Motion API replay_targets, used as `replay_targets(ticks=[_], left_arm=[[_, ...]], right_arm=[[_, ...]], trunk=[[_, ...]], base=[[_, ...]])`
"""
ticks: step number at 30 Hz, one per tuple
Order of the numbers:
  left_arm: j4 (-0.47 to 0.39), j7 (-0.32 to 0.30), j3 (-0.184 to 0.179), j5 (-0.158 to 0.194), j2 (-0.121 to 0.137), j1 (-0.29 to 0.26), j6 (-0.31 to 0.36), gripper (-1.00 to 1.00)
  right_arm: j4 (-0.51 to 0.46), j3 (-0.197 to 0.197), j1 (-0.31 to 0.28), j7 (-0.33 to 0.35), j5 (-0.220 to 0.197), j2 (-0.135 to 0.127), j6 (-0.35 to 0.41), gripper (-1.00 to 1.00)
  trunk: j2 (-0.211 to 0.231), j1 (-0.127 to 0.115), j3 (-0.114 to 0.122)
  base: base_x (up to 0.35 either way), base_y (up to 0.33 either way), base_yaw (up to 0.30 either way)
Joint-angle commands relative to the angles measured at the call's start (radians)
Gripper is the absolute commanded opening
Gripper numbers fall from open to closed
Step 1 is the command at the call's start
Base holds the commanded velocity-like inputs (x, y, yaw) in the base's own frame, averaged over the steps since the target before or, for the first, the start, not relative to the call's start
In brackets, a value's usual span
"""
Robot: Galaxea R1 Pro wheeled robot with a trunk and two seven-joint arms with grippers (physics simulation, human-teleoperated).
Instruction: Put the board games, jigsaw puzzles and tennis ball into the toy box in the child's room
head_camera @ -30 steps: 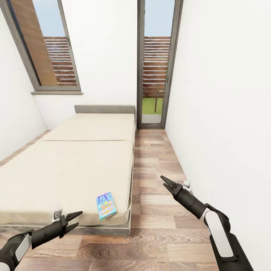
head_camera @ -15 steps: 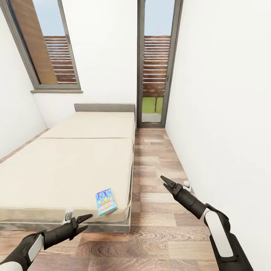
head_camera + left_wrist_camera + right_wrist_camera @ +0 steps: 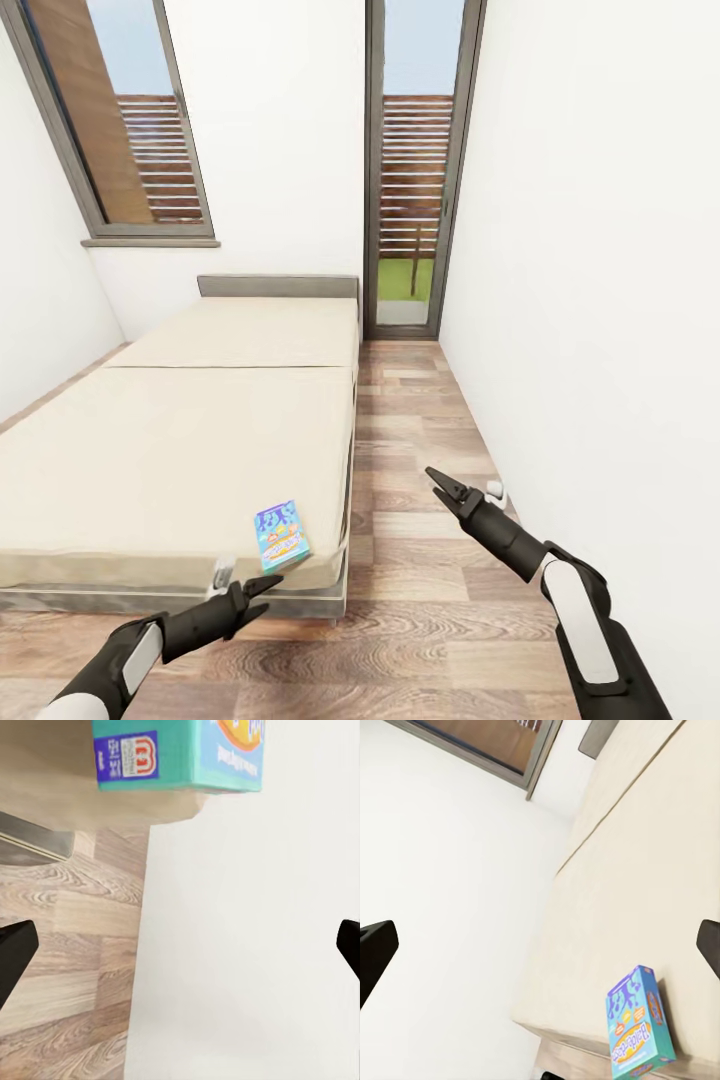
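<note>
Just beyond the left gripper, jaws apart and empty: small blue board game on the bed corner. Right gripper well aside, jaws parted, empty.

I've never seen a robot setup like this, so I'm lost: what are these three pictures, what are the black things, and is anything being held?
These are simulator renders from one two-armed robot. The big picture looks down from its head; the other two come from cameras near each gripper. The black pincers are the left gripper and right gripper, both open and empty. A cream bed stands on a wood floor, with a small blue board game lying flat near its corner, just ahead of the left gripper.
</note>
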Motion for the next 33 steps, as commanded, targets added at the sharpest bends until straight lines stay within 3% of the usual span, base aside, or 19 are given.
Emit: replay_targets(ticks=[1, 15, 33], left_arm=[[0.000, 0.004, 0.002, 0.001, -0.005, -0.001, 0.001, 1.00], [0.000, 0.027, 0.003, -0.001, -0.050, -0.001, -0.030, 1.00], [-0.001, 0.016, 0.002, 0.001, -0.055, -0.001, -0.032, 1.00]], right_arm=[[0.000, -0.002, -0.001, 0.002, -0.002, 0.002, 0.007, 1.00], [0.027, 0.004, -0.001, 0.001, 0.000, 0.009, 0.006, 1.00], [0.034, 0.005, -0.001, -0.011, 0.000, 0.012, 0.005, 1.00]], trunk=[[0.000, 0.000, -0.001], [0.000, 0.000, -0.001], [0.000, 0.000, -0.001]], base=[[0.000, 0.000, 0.000], [0.000, 0.000, 0.000], [0.000, 0.000, 0.000]])
